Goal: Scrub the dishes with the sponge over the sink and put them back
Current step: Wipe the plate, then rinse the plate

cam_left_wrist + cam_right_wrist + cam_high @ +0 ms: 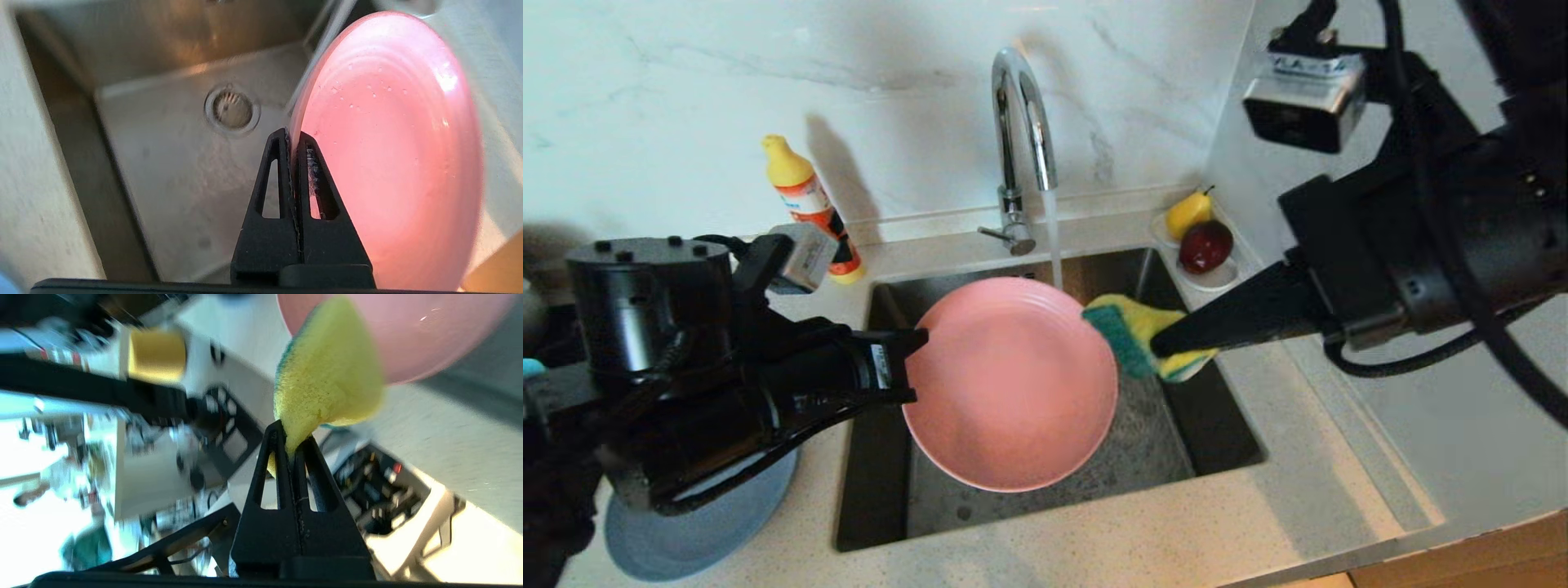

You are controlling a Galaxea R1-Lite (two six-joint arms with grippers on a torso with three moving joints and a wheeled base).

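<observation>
My left gripper (915, 363) is shut on the left rim of the pink plate (1010, 384), holding it tilted above the steel sink (1176, 416). In the left wrist view the plate (392, 155) stands edge-on in my left gripper (292, 136), with the drain strainer (232, 109) below. My right gripper (1164, 347) is shut on the yellow sponge (1139, 331), green face toward the plate, at the plate's right rim. The right wrist view shows the sponge (327, 379) pinched in my right gripper (292, 441), the pink plate (416, 330) behind it. A pale-blue plate (698, 527) lies on the counter under my left arm.
Water runs from the chrome tap (1023, 139) into the sink just behind the plate. A yellow-capped bottle (809, 204) stands at the back left of the sink. A white saucer (1213, 278) holding a pear (1188, 214) and a dark red fruit (1206, 245) sits at the back right.
</observation>
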